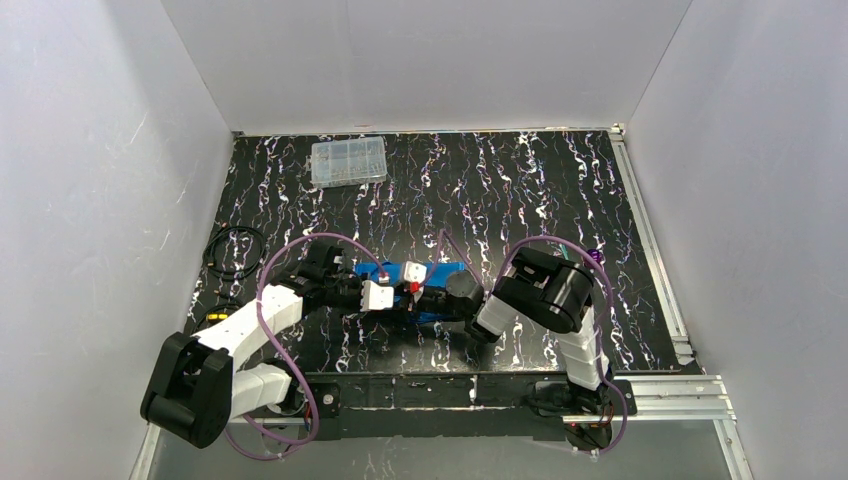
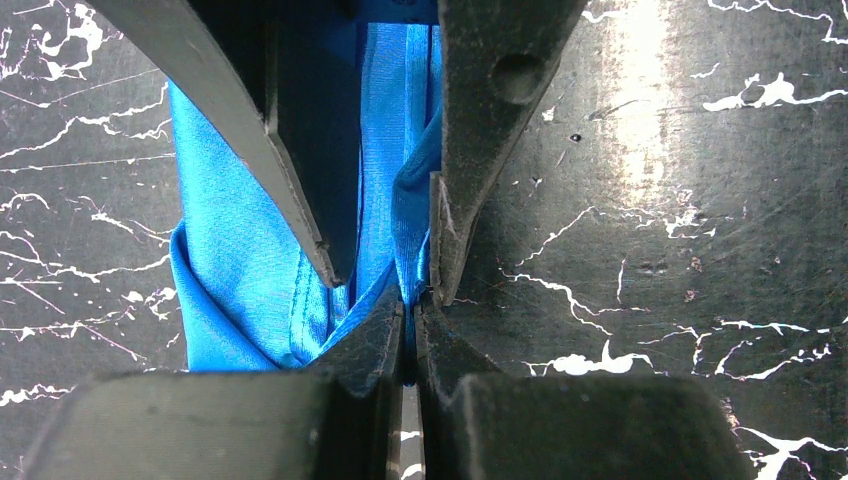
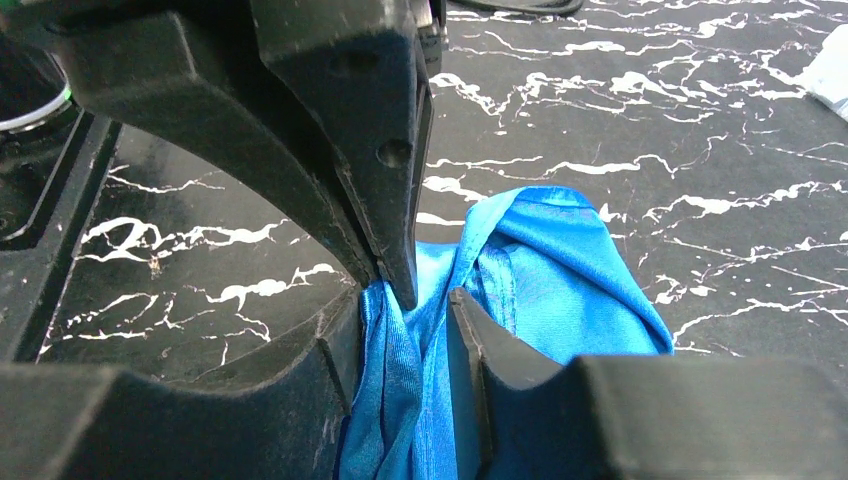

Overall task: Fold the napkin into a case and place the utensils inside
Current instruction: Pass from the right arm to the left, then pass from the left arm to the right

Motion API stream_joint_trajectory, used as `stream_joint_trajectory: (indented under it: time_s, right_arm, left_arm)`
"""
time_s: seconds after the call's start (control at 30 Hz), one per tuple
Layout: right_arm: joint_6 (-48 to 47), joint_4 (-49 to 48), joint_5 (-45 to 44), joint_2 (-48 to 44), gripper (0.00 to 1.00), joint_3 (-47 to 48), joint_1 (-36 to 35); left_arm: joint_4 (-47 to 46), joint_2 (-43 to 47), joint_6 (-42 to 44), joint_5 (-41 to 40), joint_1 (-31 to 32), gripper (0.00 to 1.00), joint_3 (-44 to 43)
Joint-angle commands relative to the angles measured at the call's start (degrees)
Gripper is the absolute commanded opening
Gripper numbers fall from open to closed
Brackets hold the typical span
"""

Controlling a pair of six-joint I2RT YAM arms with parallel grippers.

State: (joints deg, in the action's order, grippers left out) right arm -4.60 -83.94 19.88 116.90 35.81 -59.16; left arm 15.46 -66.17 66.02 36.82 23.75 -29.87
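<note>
Clear plastic compartment box (image 1: 348, 161): contents unreadable. Left gripper (image 2: 408, 300) pinches bright blue shiny cloth napkin (image 2: 230, 250); right gripper (image 3: 405, 312) straddles it, jaws apart.

1. No text, label, brand, number or sign can be read in any of the views
</note>
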Motion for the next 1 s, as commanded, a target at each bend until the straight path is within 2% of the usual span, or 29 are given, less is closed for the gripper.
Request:
stream_joint_trajectory:
  time_s: [0.0,0.17,0.5,0.6,0.8,0.83,0.87,0.97]
  right_arm:
    - [-1.7,-1.6,0.3,1.1,0.44,1.0,0.0]
    - [-2.9,-0.4,1.7,0.6,0.48,-0.3,-0.1]
    - [-2.8,-0.2,1.5,2.3,0.49,1.6,-0.1]
    - [-2.8,1.5,2.1,2.4,0.39,2.7,0.1]
    - [-0.1,0.9,2.5,1.6,0.08,2.6,0.7]
    - [0.6,0.7,2.7,1.5,0.05,2.6,0.7]
    - [1.6,0.4,2.8,1.4,0.04,2.6,0.7]
    - [4.2,-0.4,3.3,1.6,0.03,2.2,1.1]
  left_arm:
    - [2.1,1.3,0.8,1.3,0.2,0.00,-1.4]
    - [2.5,1.4,0.9,1.2,0.2,0.00,-1.7]
    - [3.1,1.6,1.5,1.6,0.2,0.00,-1.9]
    - [2.6,1.8,1.2,1.7,0.2,0.00,-1.7]
    - [2.5,1.9,-0.1,1.6,0.2,0.00,-1.9]
    - [2.4,1.8,-0.7,1.4,0.3,0.00,-2.0]
    - [2.1,1.9,-1.5,1.0,0.2,0.08,-2.1]
    - [-0.6,3.4,-4.6,-1.8,0.1,0.44,-1.1]
